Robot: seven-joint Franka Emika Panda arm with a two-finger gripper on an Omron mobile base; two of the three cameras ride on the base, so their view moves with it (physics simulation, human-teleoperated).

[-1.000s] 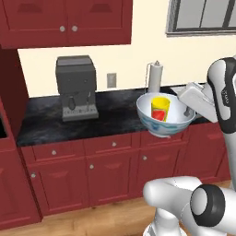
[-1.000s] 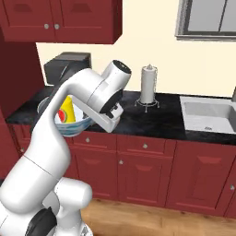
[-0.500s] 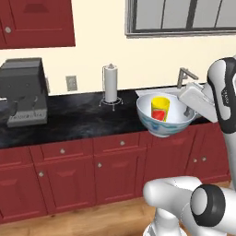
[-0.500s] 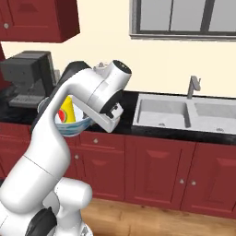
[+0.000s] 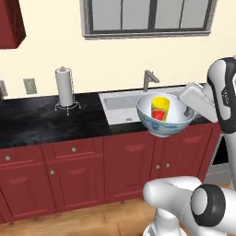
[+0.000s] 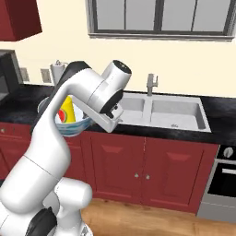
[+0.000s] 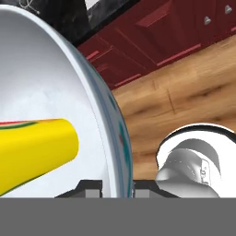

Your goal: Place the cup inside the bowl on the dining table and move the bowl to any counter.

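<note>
Left base view: background sliding past since earlier frames, coffee machine gone, sink (image 5: 120, 105) arriving under bowl (image 5: 165, 120); base driving along counter (image 5: 41, 122), bowl staying airborne with cup (image 5: 160, 108) inside

Right base view: arm carrying bowl (image 6: 69, 125) over counter edge

Hand view: gripper (image 7: 117, 185) jaws pinching bowl rim (image 7: 112, 138); set-down pending

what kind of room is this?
A rendered home kitchen: steel double sink with faucet in a black counter, red cabinets below, paper towel holder by the wall.
</note>
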